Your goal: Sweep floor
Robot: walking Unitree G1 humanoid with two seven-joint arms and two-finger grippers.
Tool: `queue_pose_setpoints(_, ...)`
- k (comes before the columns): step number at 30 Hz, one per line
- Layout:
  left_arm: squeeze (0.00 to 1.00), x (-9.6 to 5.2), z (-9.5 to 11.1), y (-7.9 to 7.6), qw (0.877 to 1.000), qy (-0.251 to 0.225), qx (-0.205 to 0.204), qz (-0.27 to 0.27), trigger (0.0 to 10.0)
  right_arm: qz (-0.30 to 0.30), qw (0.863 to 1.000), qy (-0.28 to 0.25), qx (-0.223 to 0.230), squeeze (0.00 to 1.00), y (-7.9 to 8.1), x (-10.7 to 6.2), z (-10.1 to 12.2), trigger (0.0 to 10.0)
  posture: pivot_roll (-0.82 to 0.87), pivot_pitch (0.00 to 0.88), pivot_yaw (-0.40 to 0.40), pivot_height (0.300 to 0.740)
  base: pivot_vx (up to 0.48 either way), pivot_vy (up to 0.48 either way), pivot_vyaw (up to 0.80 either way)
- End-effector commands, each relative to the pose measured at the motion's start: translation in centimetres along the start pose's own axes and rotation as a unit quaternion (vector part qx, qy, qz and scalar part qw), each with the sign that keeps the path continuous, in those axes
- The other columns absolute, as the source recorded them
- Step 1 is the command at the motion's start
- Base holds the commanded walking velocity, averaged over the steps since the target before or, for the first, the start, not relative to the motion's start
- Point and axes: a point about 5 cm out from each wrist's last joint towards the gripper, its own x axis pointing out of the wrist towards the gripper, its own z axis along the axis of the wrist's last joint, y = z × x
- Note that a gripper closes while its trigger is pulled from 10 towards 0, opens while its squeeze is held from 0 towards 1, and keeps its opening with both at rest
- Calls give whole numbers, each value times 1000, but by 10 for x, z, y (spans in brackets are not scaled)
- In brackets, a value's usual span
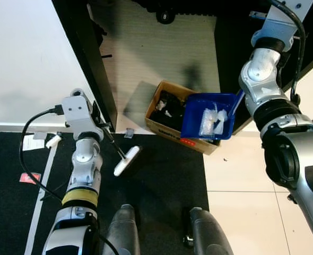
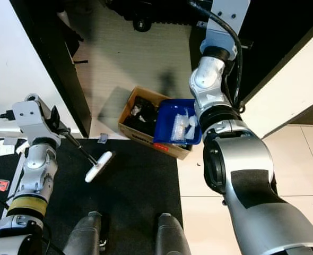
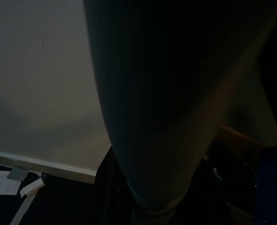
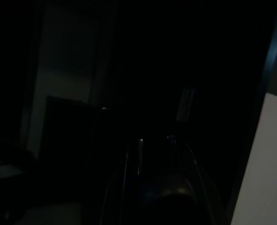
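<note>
One blue dustpan [image 1: 209, 123] is sitting over one brown cardboard box [image 1: 162, 127]. Inside the dustpan, a few crumpled white scraps [image 1: 212, 121] are lying, too bunched to count exactly. One small brush with a white head [image 1: 126, 161] is hanging above one black mat [image 1: 167, 186]. Two silver robot arms are showing, one on each side. Several white paper bits [image 1: 33, 141] are lying by the mat's left edge.

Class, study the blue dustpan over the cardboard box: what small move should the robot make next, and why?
Probably tilt the blue plastic dustpan further. It sits over the open brown cardboard box with white scraps still lying inside it, so they have not yet been emptied. The left arm's small white brush hangs idle above the black mat.
</note>
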Motion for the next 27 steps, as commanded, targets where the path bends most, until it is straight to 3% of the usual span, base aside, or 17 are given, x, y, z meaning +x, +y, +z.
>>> queue_pose_setpoints(1, 0, -3, -1, 11, 1000, 2, 17, 13, 10000, -2, 999, -45, -25, 0, -4, 13, 14, 10000, 23, 168, -96, 740, 0, 0, 0)
queue_pose_setpoints(11, 0, -3, 0, 13, 1000, 0, 19, 16, 10000, -9, 997, -66, -29, 0, -5, 26, 29, 10000, 20, 168, -100, 740, 0, 0, 0)
queue_pose_setpoints(21, 0, -4, -1, 10, 1000, 1, 18, 14, 10000, 61, 991, -109, -43, 0, 23, 4, 31, 10000, 22, 173, -103, 740, 0, 0, 0)
queue_pose_setpoints(22, 0, -4, -1, 10, 1000, 2, 19, 15, 10000, 87, 984, -143, -57, 0, 32, -5, 34, 10000, 22, 173, -103, 740, 0, 0, 0)
queue_pose_setpoints(26, 0, -4, -1, 11, 1000, 2, 19, 15, 10000, 106, 978, -167, -65, 0, 38, -11, 36, 10000, 23, 176, -105, 740, 0, 0, 0)
queue_pose_setpoints(27, 0, -4, -2, 11, 1000, 3, 19, 16, 10000, 129, 971, -189, -68, 0, 45, -19, 37, 10000, 23, 176, -105, 740, 0, 0, 0)
